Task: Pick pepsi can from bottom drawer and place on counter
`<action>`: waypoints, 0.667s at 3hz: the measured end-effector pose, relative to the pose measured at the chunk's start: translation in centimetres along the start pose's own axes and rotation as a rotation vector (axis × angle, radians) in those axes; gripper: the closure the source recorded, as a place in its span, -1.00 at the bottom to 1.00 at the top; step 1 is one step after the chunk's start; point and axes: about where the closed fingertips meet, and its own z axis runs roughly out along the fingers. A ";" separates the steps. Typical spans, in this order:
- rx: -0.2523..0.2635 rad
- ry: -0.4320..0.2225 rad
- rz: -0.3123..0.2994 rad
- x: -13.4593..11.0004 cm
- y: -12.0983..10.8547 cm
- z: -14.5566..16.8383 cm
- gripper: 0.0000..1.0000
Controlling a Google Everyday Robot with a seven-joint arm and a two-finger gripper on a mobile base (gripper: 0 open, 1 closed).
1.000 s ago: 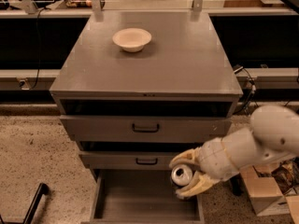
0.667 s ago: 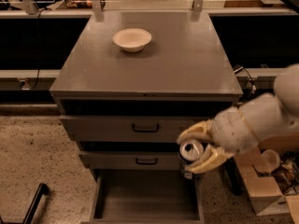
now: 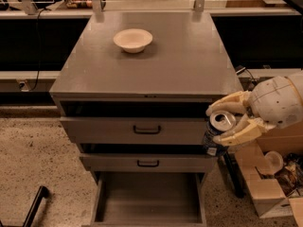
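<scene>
The gripper [image 3: 214, 125] is clamping its jaws on the pepsi can [image 3: 221, 121] beside the cabinet's [image 3: 109, 131] right edge, slightly above the tabletop's height. The gripper is hiding part of the can's side; its long axis is running near-vertical, top up.

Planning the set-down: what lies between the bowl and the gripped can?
Camera view shows only bare counter: the bowl sits toward the back, and the gripper holds the pepsi can beside the front right corner.
</scene>
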 end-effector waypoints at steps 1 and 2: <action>-0.001 0.000 -0.001 0.0 0.0 0.1 1.00; -0.006 0.036 0.053 -0.2 -1.9 0.5 1.00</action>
